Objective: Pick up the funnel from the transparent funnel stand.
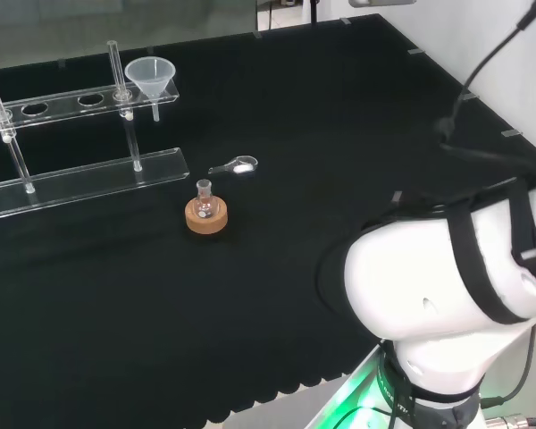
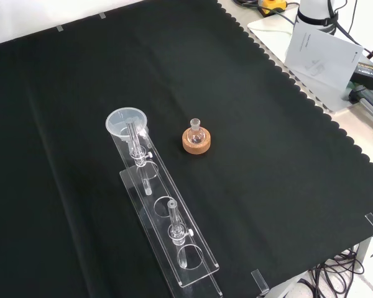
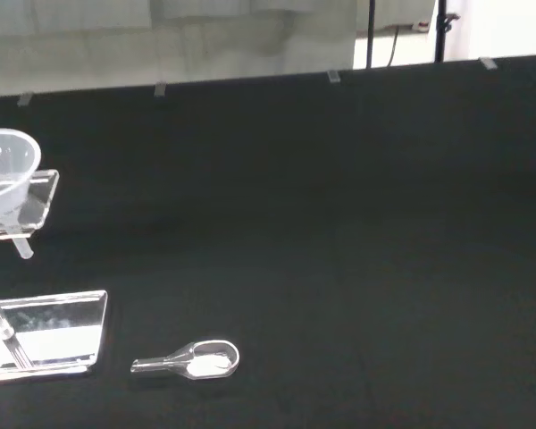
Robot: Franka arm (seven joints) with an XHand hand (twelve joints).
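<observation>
A clear funnel [image 1: 150, 76] sits upright in the end hole of the transparent funnel stand [image 1: 89, 183], with its stem hanging below the upper shelf. In the front view the funnel [image 2: 127, 123] rests at the far end of the stand [image 2: 186, 261]. The wrist view has the funnel [image 3: 4, 170] on the shelf's end, above the stand's base plate [image 3: 49, 331]. Nothing touches the funnel.
A small round flask on a cork ring [image 1: 205, 214] stands close to the stand's end, also seen as the flask on its ring [image 2: 196, 138]. A clear scoop with white powder [image 1: 237, 165] lies beside it. The arm's white links [image 1: 447, 286] are at the right.
</observation>
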